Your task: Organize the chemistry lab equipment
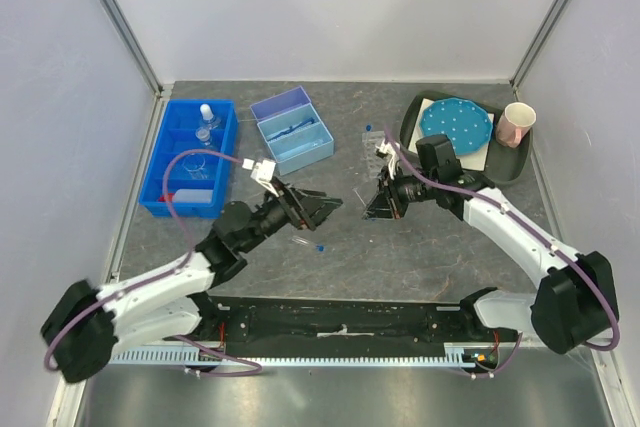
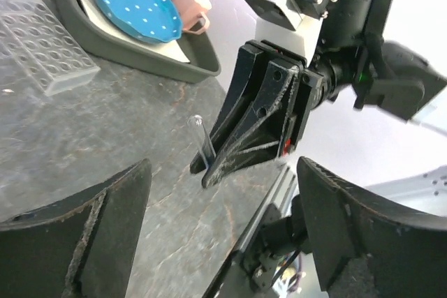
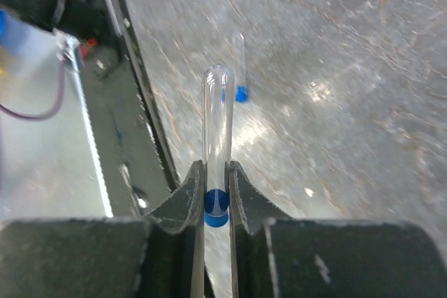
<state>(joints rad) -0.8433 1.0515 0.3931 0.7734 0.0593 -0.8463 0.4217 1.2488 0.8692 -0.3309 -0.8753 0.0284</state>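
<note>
1. Top external view: the loose tube (image 1: 304,243), clear with a blue cap, lies flat on the desk (image 1: 430,257), nearest the arm bases and just in front of the left claw.
2. Left claw (image 1: 322,205): fingers (image 2: 91,242) spread wide with nothing between them. It points toward the right claw.
3. Right claw (image 3: 216,172): pinched tight on the held tube (image 3: 217,116), gripping at its blue cap end. The glass end sticks out past the fingertips and tilts up in the left wrist view.
4. The claws are near each other but apart, mid desk.
5. Farther back, a clear rack (image 2: 42,40) sits on the desk just beside the tray (image 2: 140,57).
6. Back left: a blue bin (image 1: 152,172) holds clear bottles (image 1: 205,123). A light blue box (image 1: 292,127) sits beside it.
7. Back right: the tray carries a dotted blue disc (image 1: 455,125) and a pink cup (image 1: 516,125).
</note>
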